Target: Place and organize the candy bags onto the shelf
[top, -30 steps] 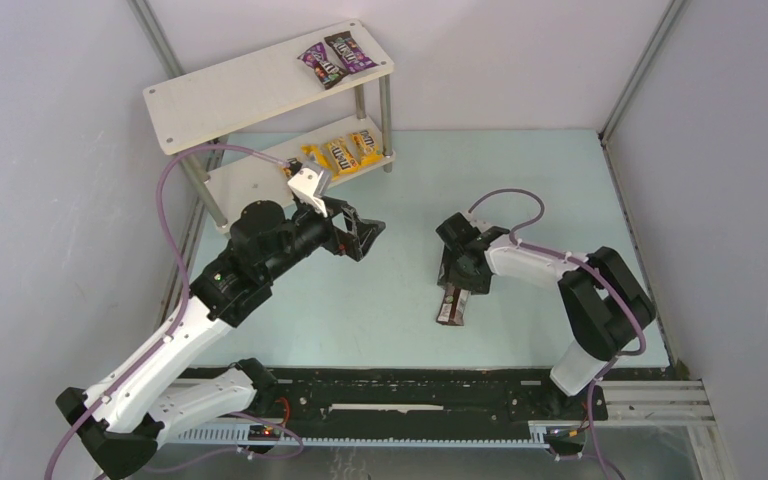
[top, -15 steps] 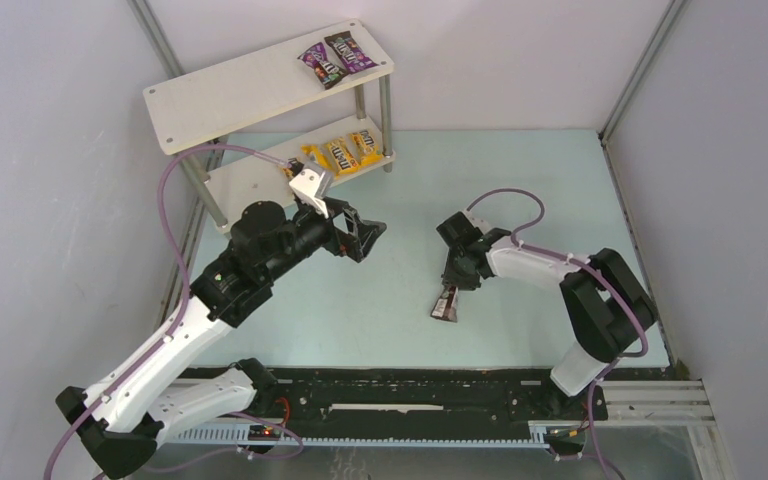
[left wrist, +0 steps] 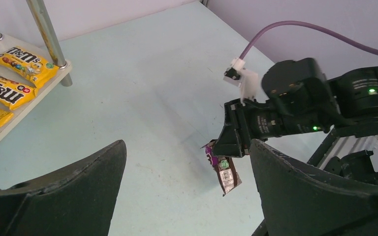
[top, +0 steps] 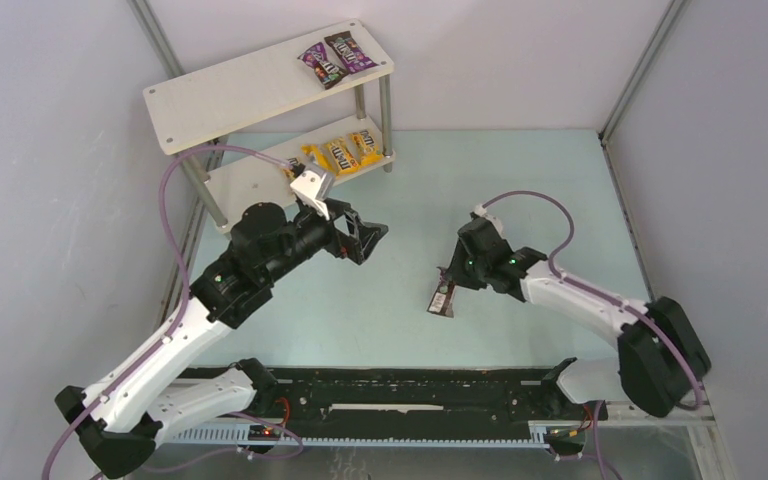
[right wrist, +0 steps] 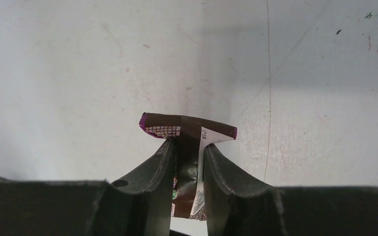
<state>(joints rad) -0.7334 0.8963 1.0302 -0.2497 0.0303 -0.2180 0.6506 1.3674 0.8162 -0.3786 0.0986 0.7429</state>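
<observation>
Brown candy bag (right wrist: 189,129) pinched by right gripper (right wrist: 188,147), fingers narrowly apart.
Left gripper (top: 368,238) gaping wide, empty, near shelf (top: 250,90).

A pale green desk (top: 480,180) carries the two-tier shelf (top: 230,95) at upper left. Two purple candy bags (top: 336,57) lie at its top board's right end; yellow candy bags (top: 340,153) lie side by side on the lower board.

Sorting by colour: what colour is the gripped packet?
The packet is dark brown, best seen in the right wrist view.
</observation>
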